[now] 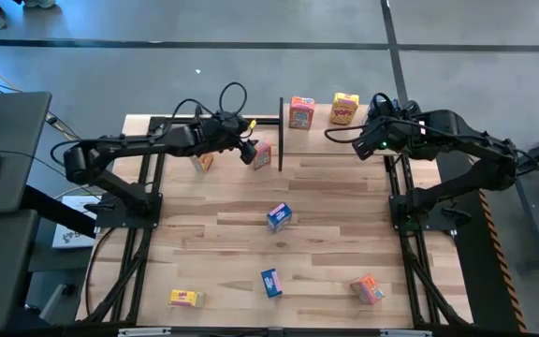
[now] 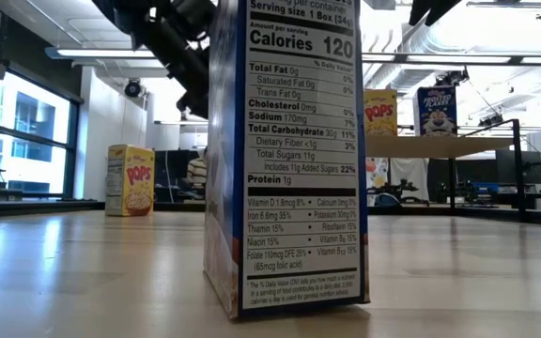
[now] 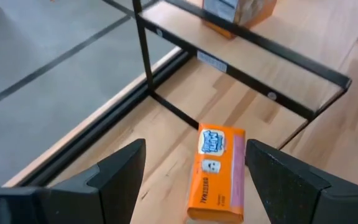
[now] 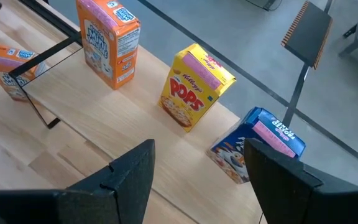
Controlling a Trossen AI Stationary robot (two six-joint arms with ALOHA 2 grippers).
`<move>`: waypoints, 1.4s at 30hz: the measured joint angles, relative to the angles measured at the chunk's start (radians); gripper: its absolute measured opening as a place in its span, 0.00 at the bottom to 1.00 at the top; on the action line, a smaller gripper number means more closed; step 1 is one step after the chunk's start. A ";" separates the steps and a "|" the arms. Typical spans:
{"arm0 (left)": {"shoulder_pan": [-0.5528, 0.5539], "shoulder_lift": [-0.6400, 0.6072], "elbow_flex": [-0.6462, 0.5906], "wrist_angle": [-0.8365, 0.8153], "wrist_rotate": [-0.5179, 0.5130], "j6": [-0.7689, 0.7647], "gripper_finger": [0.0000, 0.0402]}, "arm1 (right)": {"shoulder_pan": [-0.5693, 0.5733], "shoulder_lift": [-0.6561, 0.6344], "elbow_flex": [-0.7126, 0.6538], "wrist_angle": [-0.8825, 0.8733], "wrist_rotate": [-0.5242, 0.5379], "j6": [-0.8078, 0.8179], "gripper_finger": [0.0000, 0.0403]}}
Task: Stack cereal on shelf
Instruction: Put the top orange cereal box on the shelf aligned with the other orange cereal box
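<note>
Beside the shelf (image 3: 241,68), our left gripper (image 3: 194,180) gapes over an orange box (image 3: 219,171). Our right gripper (image 4: 197,180), released, risks toppling the blue box (image 4: 260,146).

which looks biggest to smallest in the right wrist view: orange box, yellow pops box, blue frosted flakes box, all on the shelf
1. yellow pops box
2. orange box, close to the yellow one, so that order is unsure
3. blue frosted flakes box, partly hidden behind the right gripper, so unsure too
</note>
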 joint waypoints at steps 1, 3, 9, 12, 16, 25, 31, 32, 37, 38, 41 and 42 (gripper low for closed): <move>0.000 0.007 0.000 0.002 0.008 0.000 0.67 | 0.000 0.000 0.000 0.000 0.000 0.000 0.59; 0.000 0.023 0.000 0.001 0.020 -0.001 0.67 | 0.000 0.000 0.000 0.000 0.000 0.000 0.59; 0.000 0.059 0.000 0.003 0.035 -0.001 0.67 | 0.000 0.000 0.000 0.000 -0.006 0.001 0.59; 0.000 0.071 0.000 0.013 0.040 -0.001 0.67 | 0.000 0.000 0.000 0.000 -0.022 0.001 0.59; 0.000 0.074 0.000 0.015 0.051 -0.001 0.67 | 0.000 0.000 0.000 0.000 -0.040 0.004 0.59; -0.004 0.085 0.000 0.015 0.090 -0.018 0.67 | 0.000 0.000 0.000 -0.001 -0.041 0.004 0.59; -0.003 0.114 -0.001 0.008 0.088 -0.017 0.67 | 0.000 0.000 -0.001 -0.001 -0.041 0.004 0.59; -0.003 0.119 -0.001 0.012 0.084 -0.017 0.67 | 0.000 0.000 -0.001 -0.001 -0.041 0.003 0.59; -0.003 0.126 -0.001 0.016 0.082 -0.017 0.67 | 0.000 0.000 -0.001 -0.001 -0.041 0.003 0.59; -0.004 0.130 -0.001 0.017 0.083 -0.018 0.67 | 0.000 0.000 -0.001 -0.001 -0.041 0.003 0.59; -0.004 0.144 -0.001 0.010 0.088 -0.017 0.67 | 0.000 0.000 -0.001 -0.001 -0.041 0.002 0.59; -0.004 0.150 0.000 0.014 0.088 -0.017 0.67 | 0.000 0.000 -0.001 -0.001 -0.041 0.002 0.59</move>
